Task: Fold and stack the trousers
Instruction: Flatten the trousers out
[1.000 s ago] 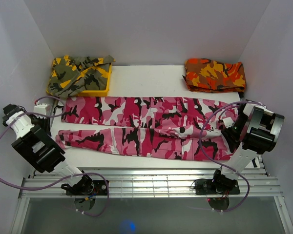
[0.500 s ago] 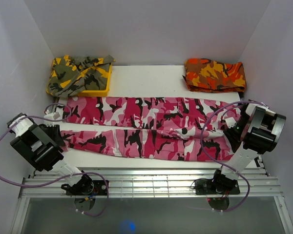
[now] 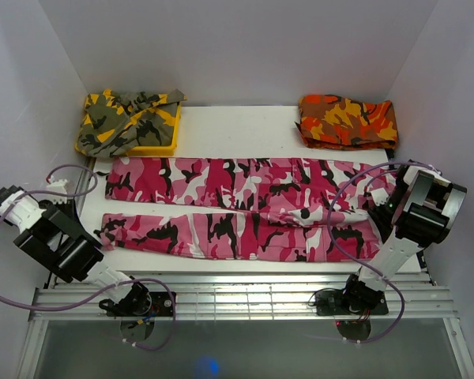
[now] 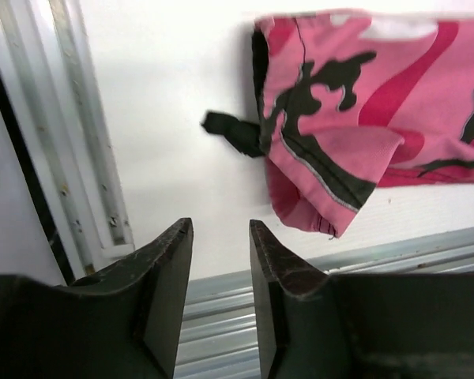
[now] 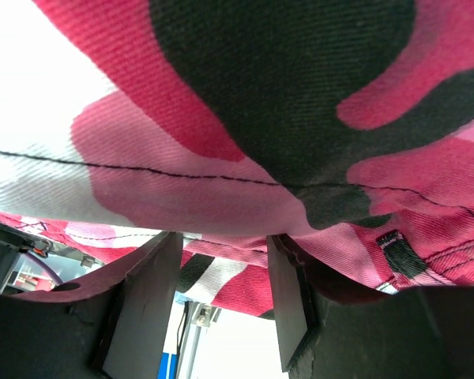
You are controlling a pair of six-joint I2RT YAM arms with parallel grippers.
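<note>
The pink, white and black camouflage trousers (image 3: 237,205) lie at full length across the table, both legs side by side, cuffs to the left and waist to the right. My left gripper (image 3: 77,223) is open and empty, just left of the near leg's cuff (image 4: 340,118) and not touching it (image 4: 220,237). A short black strap (image 4: 229,130) sticks out beside that cuff. My right gripper (image 3: 377,209) is at the waist end. In the right wrist view its jaws stand apart (image 5: 221,245), with the trouser cloth (image 5: 261,103) draped over the fingertips.
A yellow-olive camouflage garment (image 3: 130,118) lies on a yellow tray at the back left. A folded orange-red camouflage garment (image 3: 347,120) lies at the back right. Metal rails (image 3: 237,288) run along the near table edge. White walls close in both sides.
My left gripper has drawn back left, away from the near leg's cuff, which now lies flat. The trousers have shifted slightly right and nearer. The right arm has edged right.
</note>
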